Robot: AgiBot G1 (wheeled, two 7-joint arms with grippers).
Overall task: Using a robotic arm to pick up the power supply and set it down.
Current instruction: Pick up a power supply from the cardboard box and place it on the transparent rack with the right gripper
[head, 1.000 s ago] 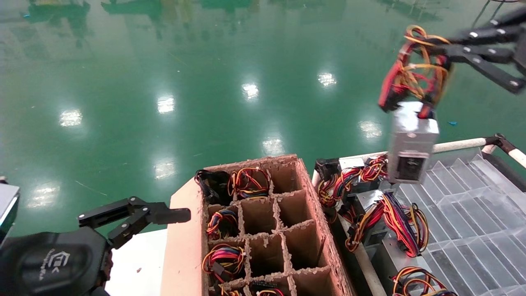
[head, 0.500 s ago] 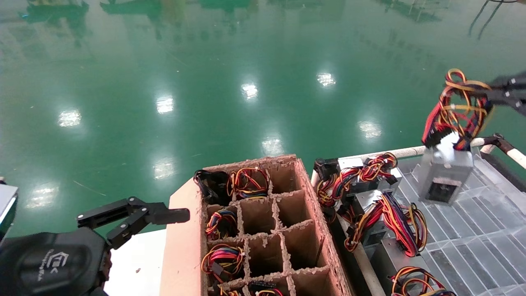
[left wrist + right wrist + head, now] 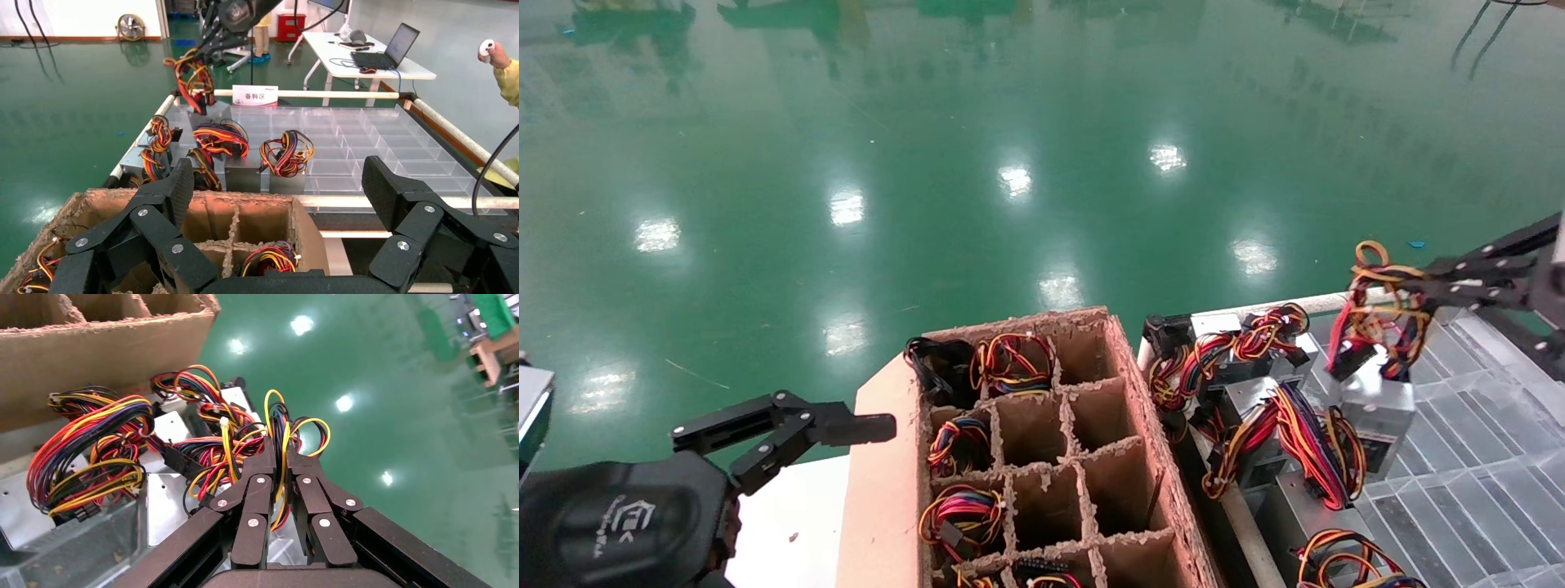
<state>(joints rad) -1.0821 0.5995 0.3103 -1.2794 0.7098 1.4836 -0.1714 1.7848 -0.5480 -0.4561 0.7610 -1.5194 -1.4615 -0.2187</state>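
Observation:
My right gripper [image 3: 1408, 286] is shut on the looped wire bundle [image 3: 1377, 327] of the power supply [image 3: 1377, 412], a small grey metal box that hangs below it. The box is low over the clear tray [image 3: 1491, 465], just right of other supplies; I cannot tell whether it touches the tray. In the right wrist view the fingers [image 3: 260, 478] pinch yellow and red wires [image 3: 278, 425]. The left wrist view shows the same bundle [image 3: 193, 76] at the tray's far side. My left gripper [image 3: 846, 426] is parked open at the lower left, by the cardboard box.
A cardboard box [image 3: 1152, 425] with divider cells holds several wire bundles. Several other power supplies [image 3: 1254, 392] stand along the tray's left side. White rails [image 3: 1336, 300] frame the tray. Green floor lies beyond.
My right gripper has come down with the power supply, from high above the tray to low at the tray beside the other supplies. The left arm has not moved.

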